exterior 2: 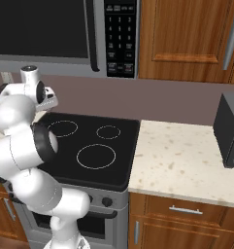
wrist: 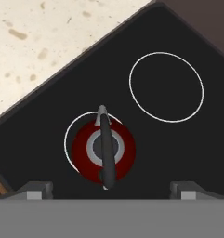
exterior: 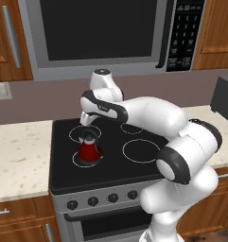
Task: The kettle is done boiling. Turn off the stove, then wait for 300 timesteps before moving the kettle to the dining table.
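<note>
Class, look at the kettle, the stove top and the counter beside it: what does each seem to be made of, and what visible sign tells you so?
Kettle: likely enamelled or painted metal, going by its smooth red body, grey lid and dark arched handle. Stove: apparently black glass, flat and plain with thin white burner rings, over a steel-grey front with dark knobs. Counter: looks like polished stone, beige with brown speckles.

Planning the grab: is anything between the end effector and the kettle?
Nothing visible. The open end effector hangs above the kettle on the stove, its arched handle facing up, unobstructed.
</note>
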### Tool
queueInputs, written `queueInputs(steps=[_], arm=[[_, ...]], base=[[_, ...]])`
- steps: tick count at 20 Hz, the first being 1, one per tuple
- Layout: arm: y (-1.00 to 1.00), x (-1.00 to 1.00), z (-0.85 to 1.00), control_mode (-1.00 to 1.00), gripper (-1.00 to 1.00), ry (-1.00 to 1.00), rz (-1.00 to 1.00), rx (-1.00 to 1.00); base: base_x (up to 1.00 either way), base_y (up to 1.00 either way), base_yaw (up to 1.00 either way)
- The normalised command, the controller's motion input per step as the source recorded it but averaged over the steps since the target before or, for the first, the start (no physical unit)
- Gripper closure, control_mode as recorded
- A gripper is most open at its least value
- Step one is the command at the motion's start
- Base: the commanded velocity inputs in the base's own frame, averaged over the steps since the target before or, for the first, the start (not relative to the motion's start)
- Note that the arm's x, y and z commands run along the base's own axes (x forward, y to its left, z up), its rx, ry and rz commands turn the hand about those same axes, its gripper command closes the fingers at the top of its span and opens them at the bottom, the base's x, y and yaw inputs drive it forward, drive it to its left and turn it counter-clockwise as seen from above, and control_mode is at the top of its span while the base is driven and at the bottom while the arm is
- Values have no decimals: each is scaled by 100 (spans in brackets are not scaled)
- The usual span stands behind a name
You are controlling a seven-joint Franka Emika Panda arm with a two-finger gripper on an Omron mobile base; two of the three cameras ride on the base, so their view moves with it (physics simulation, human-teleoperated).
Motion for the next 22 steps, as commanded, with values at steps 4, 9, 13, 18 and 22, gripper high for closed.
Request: queueInputs(steps=[4,9,13,18,22], arm=[[0,-14,-19,-100,-100,0,0,0],[0,-10,-14,-100,-100,0,0,0],[0,-2,-15,-100,-100,0,0,0],[0,0,-16,-100,-100,0,0,0],[0,2,-13,-100,-100,0,0,0]], base=[[0,0,0],[0,0,0],[0,0,0],[0,0,0],[0,0,0]])
